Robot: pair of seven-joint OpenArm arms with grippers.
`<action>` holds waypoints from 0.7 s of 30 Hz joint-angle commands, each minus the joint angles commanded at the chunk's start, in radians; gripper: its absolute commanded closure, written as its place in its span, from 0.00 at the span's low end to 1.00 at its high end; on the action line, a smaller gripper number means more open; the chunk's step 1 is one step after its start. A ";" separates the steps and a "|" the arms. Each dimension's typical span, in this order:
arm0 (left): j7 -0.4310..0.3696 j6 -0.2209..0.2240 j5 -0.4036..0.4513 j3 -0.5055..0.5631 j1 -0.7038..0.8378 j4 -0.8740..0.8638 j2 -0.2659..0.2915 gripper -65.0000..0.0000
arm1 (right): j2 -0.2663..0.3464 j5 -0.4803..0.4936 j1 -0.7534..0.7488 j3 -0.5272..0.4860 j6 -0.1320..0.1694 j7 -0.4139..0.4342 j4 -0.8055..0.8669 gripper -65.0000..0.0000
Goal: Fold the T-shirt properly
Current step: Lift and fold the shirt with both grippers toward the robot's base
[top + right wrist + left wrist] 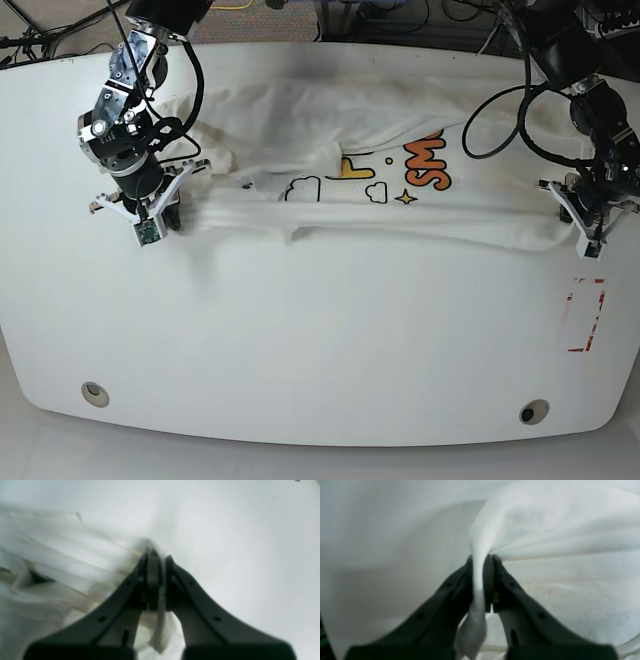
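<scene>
The white T-shirt [330,150] lies stretched across the far half of the white table, partly folded, with its colourful lettering print [400,170] facing up. My left gripper [482,560] is shut on a bunched fold of the T-shirt [545,525]; in the base view it [590,222] holds the shirt's right end. My right gripper [156,555] is shut on a pinch of the T-shirt [62,562]; in the base view it [160,215] holds the left end. The fabric runs taut between the two.
The white table [320,340] extends toward the front, with two round holes [95,393] near its front edge. A red-outlined rectangle mark [585,315] sits at the right. Cables hang over the back edge.
</scene>
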 joint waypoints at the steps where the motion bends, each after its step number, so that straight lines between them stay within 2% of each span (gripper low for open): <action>1: 0.000 0.000 0.000 0.000 0.006 0.012 0.000 1.00 | 0.000 0.000 -0.006 0.000 0.000 -0.006 0.008 1.00; 8: 0.000 0.000 0.000 -0.002 0.057 0.124 0.000 1.00 | -0.021 0.015 -0.057 0.009 0.000 -0.021 0.018 1.00; 14: 0.000 0.000 0.000 -0.005 0.106 0.169 -0.003 1.00 | -0.032 0.127 -0.114 0.084 0.000 -0.025 0.020 1.00; 21: 0.000 0.000 0.000 -0.025 0.164 0.186 -0.034 1.00 | -0.032 0.192 -0.175 0.133 0.000 -0.025 0.020 1.00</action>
